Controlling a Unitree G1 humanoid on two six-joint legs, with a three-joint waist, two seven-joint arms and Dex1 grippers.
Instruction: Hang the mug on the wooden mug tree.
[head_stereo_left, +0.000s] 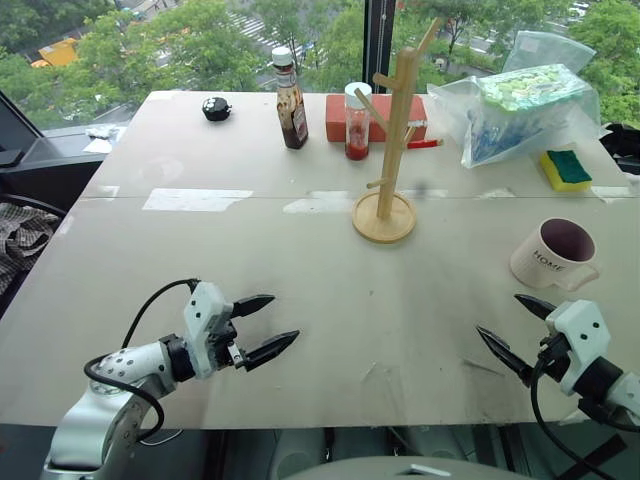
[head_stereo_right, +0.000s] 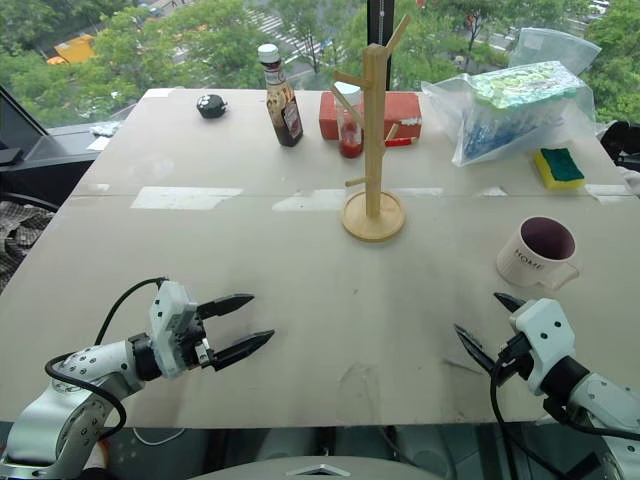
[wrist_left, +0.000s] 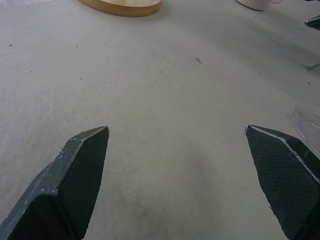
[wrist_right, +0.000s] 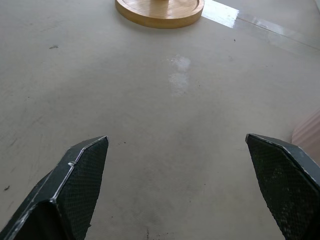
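Two grippers: left (head_stereo_left: 268, 333), right (head_stereo_left: 513, 334), both spread, empty, near edge.
Mug (head_stereo_left: 553, 254): upright, right side.
Tree (head_stereo_left: 391, 150): centre, far.

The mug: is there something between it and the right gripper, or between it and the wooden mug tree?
Nothing visible. Bare table lies between the open right gripper and the mug, and between the mug and the wooden mug tree.

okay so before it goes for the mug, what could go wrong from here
1. The mug stands upright with its handle toward the right gripper; a poor grasp could cover the loop the peg needs.
2. The wooden mug tree is tall on a small base; a bump could tip it into the sauce bottle.
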